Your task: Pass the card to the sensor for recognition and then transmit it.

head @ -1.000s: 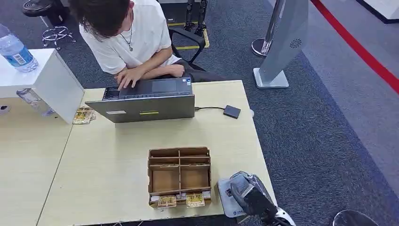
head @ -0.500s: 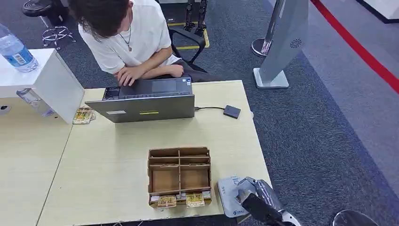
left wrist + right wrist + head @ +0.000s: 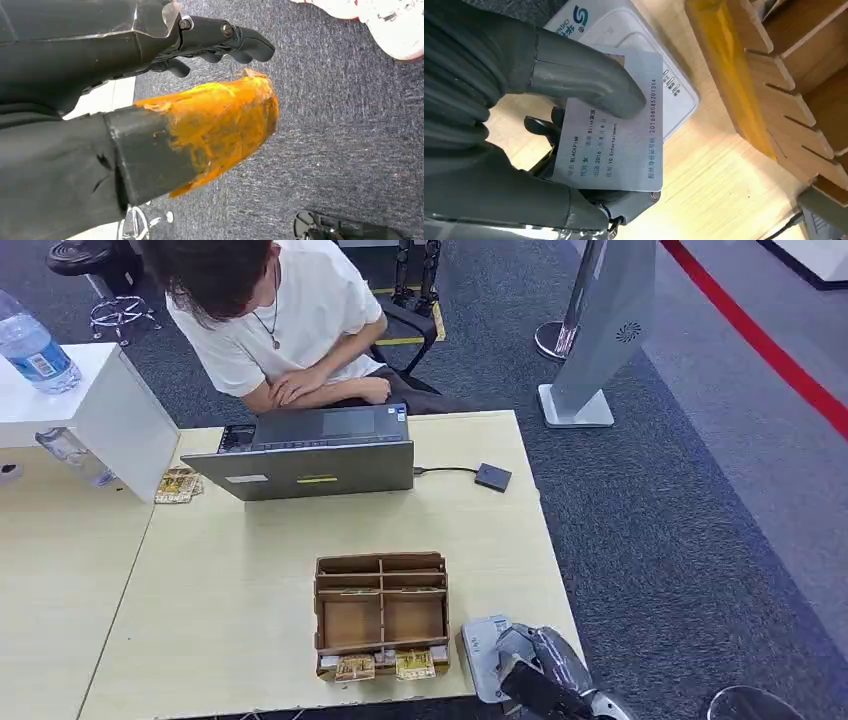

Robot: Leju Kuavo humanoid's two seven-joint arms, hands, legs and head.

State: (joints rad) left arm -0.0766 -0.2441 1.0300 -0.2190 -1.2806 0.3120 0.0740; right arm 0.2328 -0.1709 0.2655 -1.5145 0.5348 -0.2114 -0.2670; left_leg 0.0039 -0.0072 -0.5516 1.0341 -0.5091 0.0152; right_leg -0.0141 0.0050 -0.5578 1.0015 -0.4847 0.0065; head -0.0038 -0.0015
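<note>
My right hand [image 3: 541, 672] hangs over the table's near right corner, above the white card reader [image 3: 480, 644]. In the right wrist view the thumb [image 3: 589, 82] presses a silver-grey printed card [image 3: 616, 150] against the fingers beneath it. The card is held flat just over the white reader [image 3: 624, 35], overlapping its edge; I cannot tell whether they touch. My left hand [image 3: 220, 85] hangs above dark carpet with its orange-smeared thumb [image 3: 225, 120] and dark fingers [image 3: 240, 42] apart, holding nothing.
A wooden divided organizer [image 3: 380, 610] stands left of the reader, with cards in its front slot [image 3: 385, 667]. A person [image 3: 270, 310] sits behind an open laptop [image 3: 310, 465] at the far edge. A small black box [image 3: 492, 477] on a cable lies beside it. A water bottle [image 3: 35, 345] stands on the white box at the far left.
My right hand has drawn back toward the table's near edge and sunk lower over the reader. The person's hand has lifted off the laptop keyboard.
</note>
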